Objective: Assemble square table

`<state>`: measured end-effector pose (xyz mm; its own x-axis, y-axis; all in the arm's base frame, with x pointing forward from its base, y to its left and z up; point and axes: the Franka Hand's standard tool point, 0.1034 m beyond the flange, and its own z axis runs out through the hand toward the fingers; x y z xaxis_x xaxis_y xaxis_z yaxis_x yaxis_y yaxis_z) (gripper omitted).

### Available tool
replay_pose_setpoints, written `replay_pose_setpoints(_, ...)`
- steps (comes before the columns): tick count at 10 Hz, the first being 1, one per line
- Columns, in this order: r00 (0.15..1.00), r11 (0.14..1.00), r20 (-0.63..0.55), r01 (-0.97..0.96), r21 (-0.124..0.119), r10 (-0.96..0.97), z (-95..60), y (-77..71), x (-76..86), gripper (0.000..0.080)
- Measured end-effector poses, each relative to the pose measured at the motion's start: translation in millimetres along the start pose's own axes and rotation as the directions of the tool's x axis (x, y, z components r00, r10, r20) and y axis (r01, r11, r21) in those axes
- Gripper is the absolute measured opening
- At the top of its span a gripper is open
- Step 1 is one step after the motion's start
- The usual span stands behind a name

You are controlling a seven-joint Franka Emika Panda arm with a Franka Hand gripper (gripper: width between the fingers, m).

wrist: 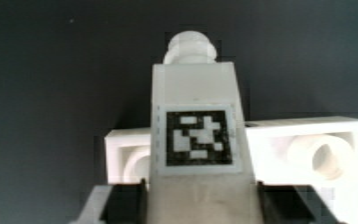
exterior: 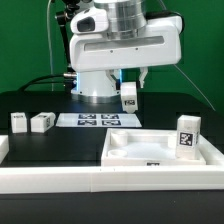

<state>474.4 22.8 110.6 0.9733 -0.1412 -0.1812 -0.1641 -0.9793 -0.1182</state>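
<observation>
The gripper (exterior: 130, 88) is clenched on 1 leg block (exterior: 129, 97), which hangs upper centre of the exterior view, above the right end of the marker board (exterior: 90, 120) and behind the square top (exterior: 135, 148). In the wrist view the leg's tagged face (wrist: 197, 140) fills the middle and its rounded peg (wrist: 192, 45) points away from the fingers.

The leg looks like hard moulded plastic, so I judge it light and stiff, not fragile, but smooth enough to twist in the grasp. The flat side faces are the sensible hold, with the peg end left free.

The square top lies lower right. Another leg (exterior: 187, 135) stands upright in its right corner, and its raised rim must be cleared on the way in. A white part with a round recess (wrist: 309, 155) shows behind the held leg in the wrist view; it may be a corner socket, but I cannot tell.

2 loose legs (exterior: 18, 122) (exterior: 42, 122) sit at the exterior view's left, close together. The long white rail (exterior: 90, 185) runs along the bottom.
</observation>
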Motion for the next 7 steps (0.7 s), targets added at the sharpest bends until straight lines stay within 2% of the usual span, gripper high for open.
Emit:
replay_pose_setpoints(2, 0.987, 1.0, -0.159, 0.007, -0.016, -0.01, -2.3, 2.0, 6.6, 0.029)
replay_pose_setpoints(6, 0.943, 1.0, -0.333, 0.012, -0.024, -0.02, -26.1, -0.1, 31.2, 0.029)
replay_pose_setpoints(7, 0.908, 0.999, -0.417, 0.015, -0.035, -0.028, -28.0, 1.6, 35.3, 0.029)
